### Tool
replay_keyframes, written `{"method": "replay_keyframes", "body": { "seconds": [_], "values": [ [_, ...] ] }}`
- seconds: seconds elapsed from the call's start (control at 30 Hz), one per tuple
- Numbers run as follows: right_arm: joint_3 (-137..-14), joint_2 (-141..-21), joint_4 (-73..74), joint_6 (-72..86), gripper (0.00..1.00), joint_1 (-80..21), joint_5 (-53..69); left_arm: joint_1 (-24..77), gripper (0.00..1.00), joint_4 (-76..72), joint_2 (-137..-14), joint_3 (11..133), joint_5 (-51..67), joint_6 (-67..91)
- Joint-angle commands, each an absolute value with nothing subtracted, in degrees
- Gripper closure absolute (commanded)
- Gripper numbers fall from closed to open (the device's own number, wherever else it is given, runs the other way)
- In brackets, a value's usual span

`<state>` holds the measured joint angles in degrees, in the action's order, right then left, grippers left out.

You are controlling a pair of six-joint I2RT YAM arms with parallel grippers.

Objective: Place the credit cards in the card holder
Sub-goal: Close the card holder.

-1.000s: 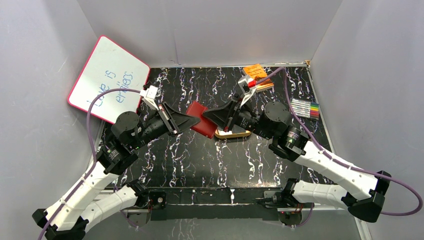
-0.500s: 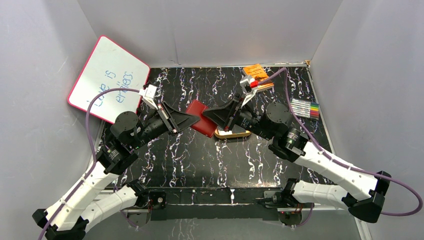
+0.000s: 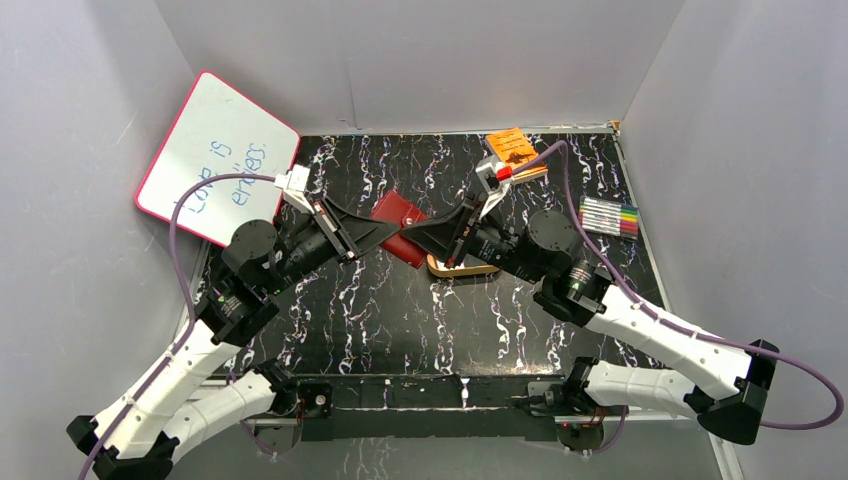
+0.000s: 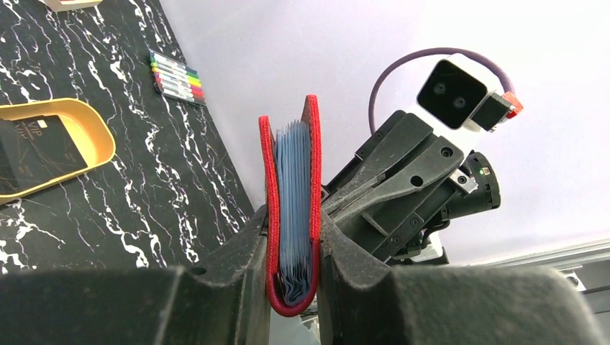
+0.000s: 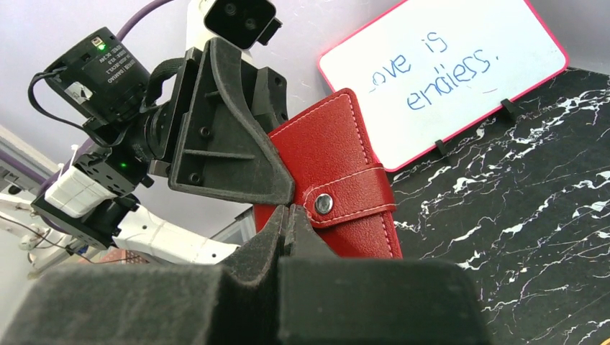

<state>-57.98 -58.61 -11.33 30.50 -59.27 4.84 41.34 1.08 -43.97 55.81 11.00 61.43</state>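
Left wrist: left jaws clamp card holder (image 4: 293,194); dark card (image 4: 29,154) in gold tray (image 4: 99,138); right jaws together

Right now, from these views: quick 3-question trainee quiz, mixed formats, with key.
1. True or false: the left gripper clamps the red card holder at its fold.
2. Fill in: the whiteboard reads "love is ____".
3. The dark card lies: A) on the whiteboard B) in the gold tray C) inside the card holder.

Key: 1 true; 2 endless; 3 B.
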Motion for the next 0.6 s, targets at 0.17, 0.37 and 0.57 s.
{"method": "replay_keyframes", "body": {
  "seconds": [0.17, 0.37, 0.57],
  "values": [
    [-52.63, -61.54, 8.69, 30.76, 1.00, -61.47, 9.77, 41.61, 1.00, -24.02, -41.62, 62.04, 10.77, 64.38],
    [-55.03, -56.60, 8.11, 26.85, 0.68, -61.40, 13.64, 41.62, 1.00, -14.70, -39.45, 61.06, 7.95, 58.62],
    [-63.87, -53.97, 18.69, 20.18, 0.41, -61.41, 15.91, 41.58, 1.00, -7.10, -37.16, 59.71, 5.73, 53.27]
  ]
}}
